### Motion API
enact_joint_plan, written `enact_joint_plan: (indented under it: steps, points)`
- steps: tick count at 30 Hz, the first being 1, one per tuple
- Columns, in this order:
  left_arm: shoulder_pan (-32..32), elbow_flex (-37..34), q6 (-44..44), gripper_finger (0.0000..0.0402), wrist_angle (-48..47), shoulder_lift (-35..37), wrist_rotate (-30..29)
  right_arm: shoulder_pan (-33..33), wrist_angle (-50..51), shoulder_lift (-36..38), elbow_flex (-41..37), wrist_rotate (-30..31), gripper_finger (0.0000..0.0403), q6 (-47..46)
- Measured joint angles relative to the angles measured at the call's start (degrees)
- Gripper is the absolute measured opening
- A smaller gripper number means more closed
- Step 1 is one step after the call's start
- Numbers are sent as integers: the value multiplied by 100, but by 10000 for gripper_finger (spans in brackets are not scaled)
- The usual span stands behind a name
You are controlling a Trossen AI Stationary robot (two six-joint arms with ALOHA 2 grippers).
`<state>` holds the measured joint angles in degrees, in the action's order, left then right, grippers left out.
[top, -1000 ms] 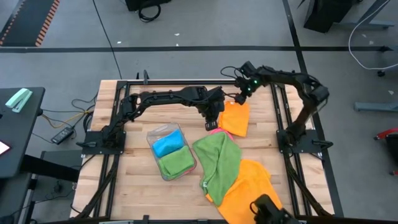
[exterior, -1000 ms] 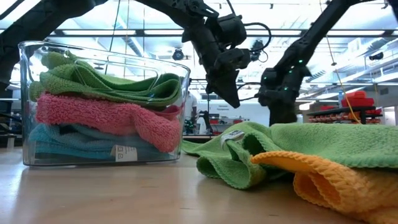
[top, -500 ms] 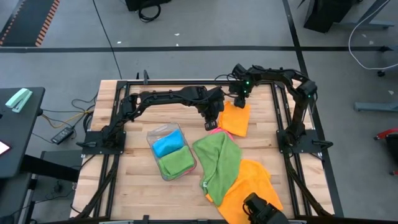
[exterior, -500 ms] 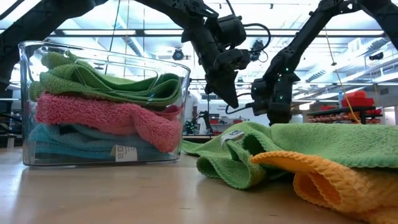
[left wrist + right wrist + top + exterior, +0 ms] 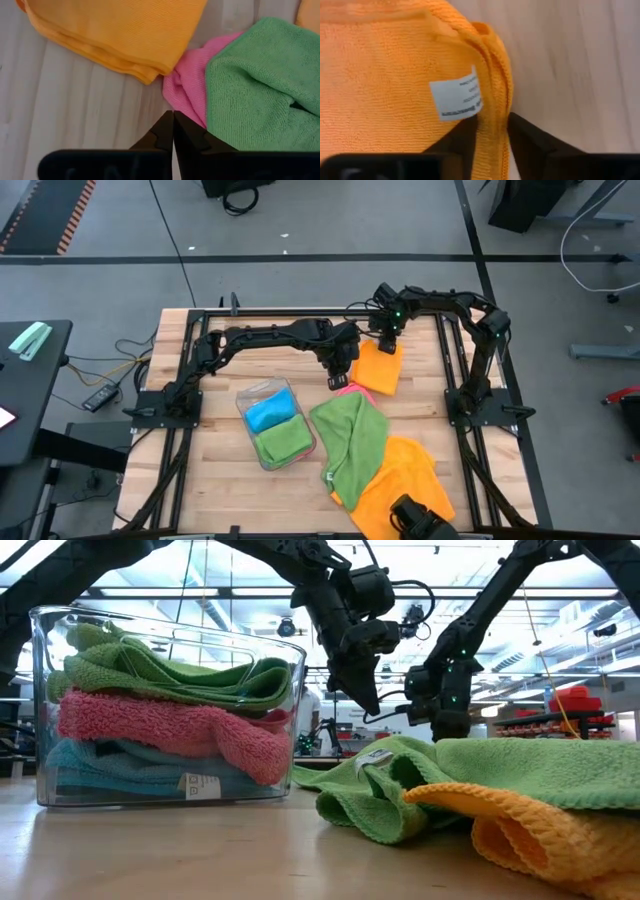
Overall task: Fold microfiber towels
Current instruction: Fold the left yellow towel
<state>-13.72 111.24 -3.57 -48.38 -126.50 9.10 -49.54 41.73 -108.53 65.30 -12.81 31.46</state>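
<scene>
Right gripper [image 5: 492, 137] pinching folded orange towel [image 5: 379, 367] edge at twelve o'clock, for folding; left gripper [image 5: 173, 131] closed, empty.

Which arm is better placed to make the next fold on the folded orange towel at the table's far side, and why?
Right. The right gripper already straddles the edge of the folded orange towel beside its white label. The left gripper is shut, holds nothing, and hovers near the pink towel.

Folded orange towel [image 5: 379, 367] flat, green towel [image 5: 352, 438] crumpled btwn, pink edge [image 5: 186, 90] under.
</scene>
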Motion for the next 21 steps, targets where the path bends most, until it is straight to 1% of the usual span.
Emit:
enact_joint_plan:
  steps: [5, 7, 13, 21]
  points:
    - [2, 0, 21, 23, -28, 0, 2, 57, -32, 121, -37, 74, 33, 10]
    - [0, 0, 31, 19, -68, 2, 0, 53, -73, 186, -48, 56, 13, 40]
    - [-1, -2, 50, 11, -97, 9, 0, -15, -2, 403, -48, 163, 11, -132]
    - [-7, -2, 146, 23, -81, 13, 0, -25, 128, 1094, -15, 367, 9, -616]
